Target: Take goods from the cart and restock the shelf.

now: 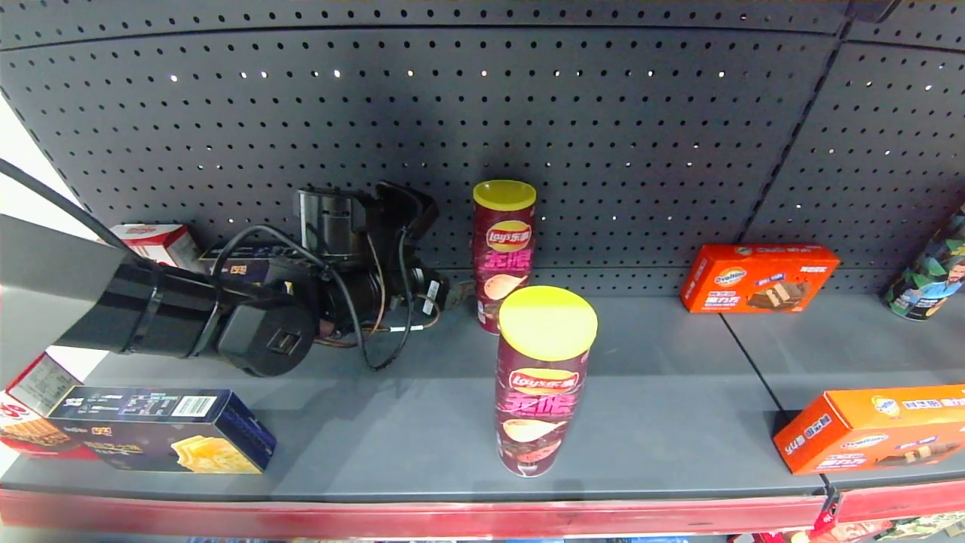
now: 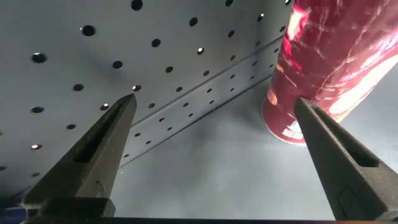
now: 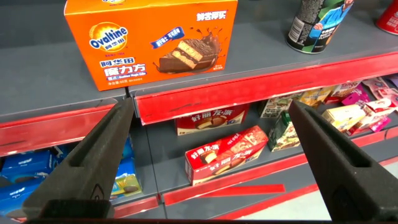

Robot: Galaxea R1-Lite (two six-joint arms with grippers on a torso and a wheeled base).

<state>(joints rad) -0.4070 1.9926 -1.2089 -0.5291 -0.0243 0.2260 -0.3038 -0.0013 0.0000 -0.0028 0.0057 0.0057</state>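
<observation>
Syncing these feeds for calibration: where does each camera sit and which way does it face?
Head view: on the head, facing forward and down at the shelf; the left arm shows.
Left wrist view: on the left wrist, facing the pegboard past the open left tool.
Right wrist view: on the right wrist, facing the shelf front and lower shelves past the open right tool.
Shared: head and left wrist both show the rear can; head and right wrist, the front orange box.

Left end effector [image 2: 214, 101] and right end effector [image 3: 212, 104] both have jaws spread.
</observation>
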